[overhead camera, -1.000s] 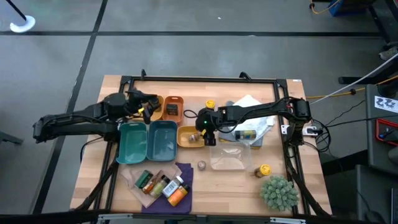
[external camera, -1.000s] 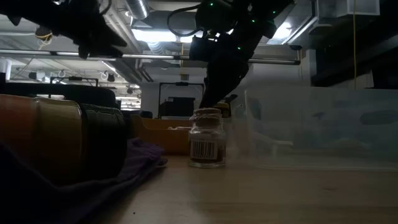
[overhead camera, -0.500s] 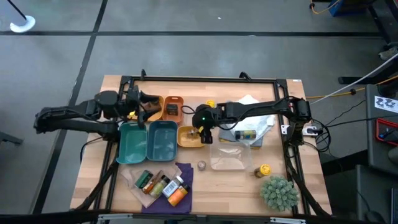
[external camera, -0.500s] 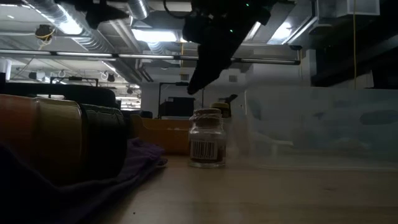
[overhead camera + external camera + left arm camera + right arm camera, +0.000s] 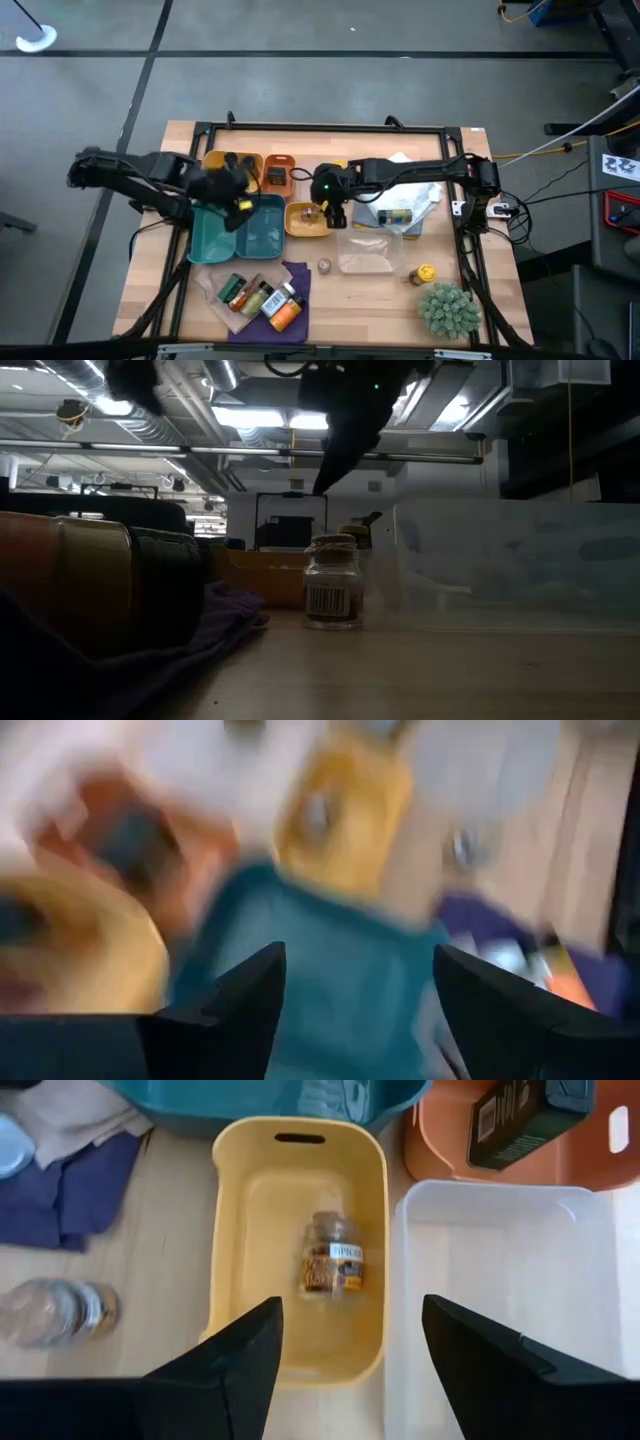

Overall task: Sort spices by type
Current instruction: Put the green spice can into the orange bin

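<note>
My right gripper (image 5: 330,207) hangs open and empty over the yellow tray (image 5: 230,1280). A small jar with brownish contents (image 5: 333,1267) lies on its side in that tray. My left gripper (image 5: 236,190) is open and empty over the two teal trays (image 5: 212,228); its wrist view is blurred (image 5: 355,960). Another jar (image 5: 324,265) stands upright on the table and also shows in the low view (image 5: 333,595). Several spice bottles (image 5: 262,297) lie on a purple cloth (image 5: 300,275). A yellow-capped jar (image 5: 426,273) stands near the plant.
An orange tray (image 5: 278,172) holds a dark packet (image 5: 515,1110). A clear container (image 5: 370,250) sits to the right of the yellow tray. A bottle lies on a white sheet at the right. A spiky green plant (image 5: 448,308) stands at the near right corner.
My right gripper has gone up from just over the yellow tray, still open. My left gripper has swung from the far-left trays toward the table's near edge, over the teal trays, moving fast.
</note>
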